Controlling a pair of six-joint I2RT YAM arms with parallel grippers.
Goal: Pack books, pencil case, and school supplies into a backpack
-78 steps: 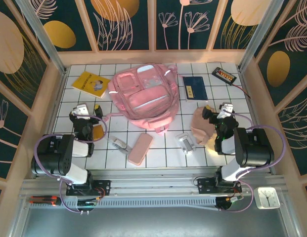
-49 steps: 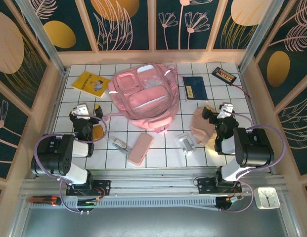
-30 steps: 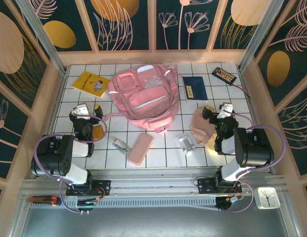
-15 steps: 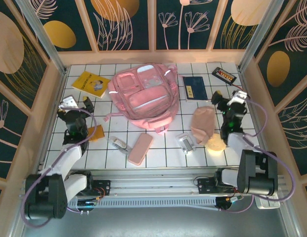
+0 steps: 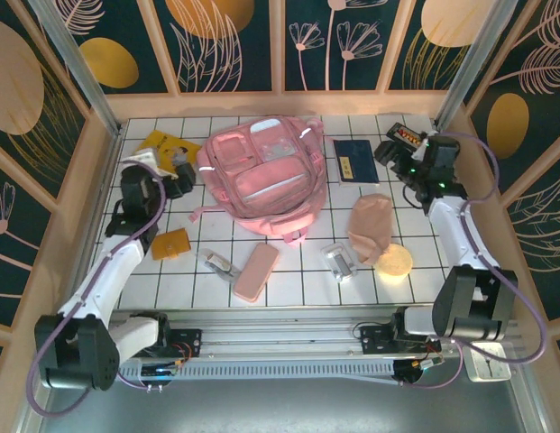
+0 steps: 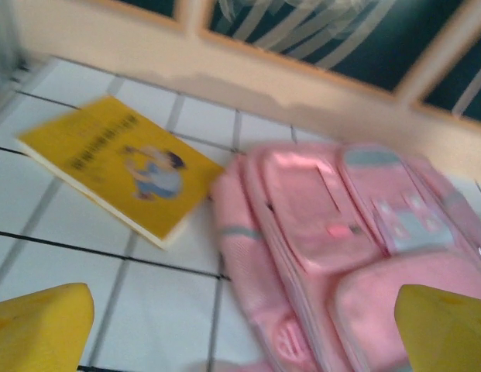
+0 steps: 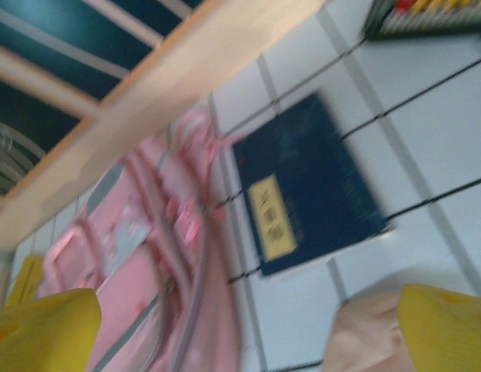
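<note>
1. Your left jaws stand released, holding nothing, just left of the backpack (image 5: 261, 180), by the yellow book (image 6: 116, 167).
2. Your right jaws are released too, empty, right of the backpack, beside the navy book (image 5: 355, 161).
3. The pencil case (image 5: 255, 271) lies on the worktop (image 5: 293, 290), on the backpack's near side.
</note>
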